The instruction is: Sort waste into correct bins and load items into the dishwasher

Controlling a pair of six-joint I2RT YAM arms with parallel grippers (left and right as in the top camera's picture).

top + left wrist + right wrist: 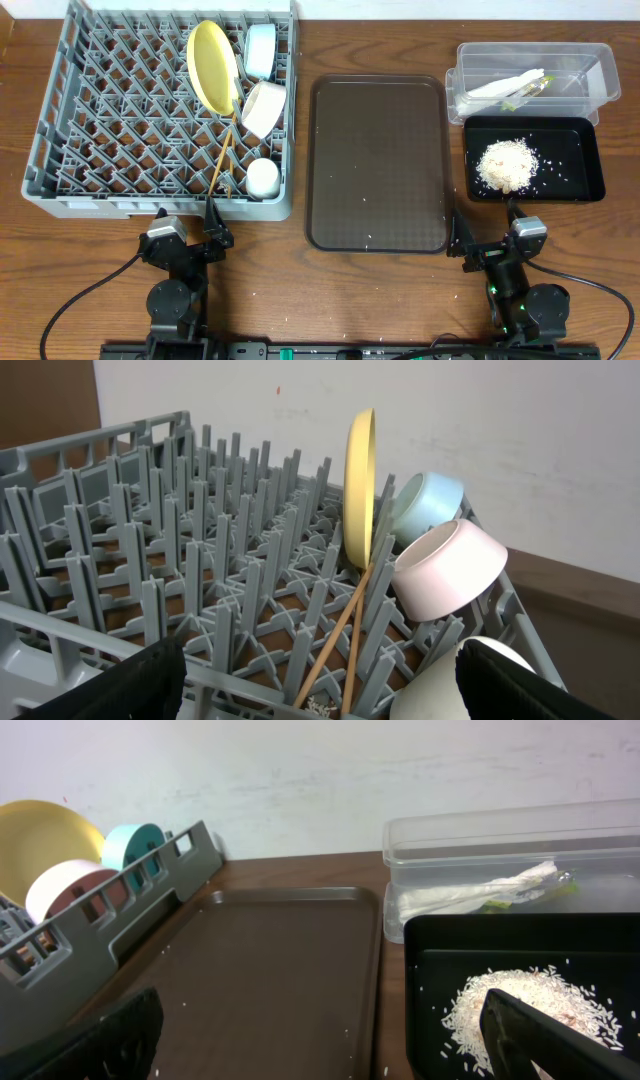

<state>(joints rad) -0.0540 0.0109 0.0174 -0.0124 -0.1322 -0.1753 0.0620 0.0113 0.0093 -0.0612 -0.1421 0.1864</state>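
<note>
The grey dish rack [80, 130] holds an upright yellow plate [212, 66], a light blue bowl [260, 50], a white bowl [264, 107], a small white cup [263, 178] and two chopsticks [224, 157]. They also show in the left wrist view: plate [360, 485], blue bowl [428, 502], white bowl [450, 570], chopsticks [340, 635]. The clear tub [585, 60] holds the napkin [505, 87] and wrapper [530, 90]. The black tray [580, 170] holds rice crumbs [508, 165]. My left gripper [186, 240] and right gripper [490, 245] are open and empty near the front edge.
A flat brown tray [378, 160] lies between the rack and the bins, with a few stray rice grains on it. Scattered grains lie on the wooden table near its front edge. A white wall stands behind the table.
</note>
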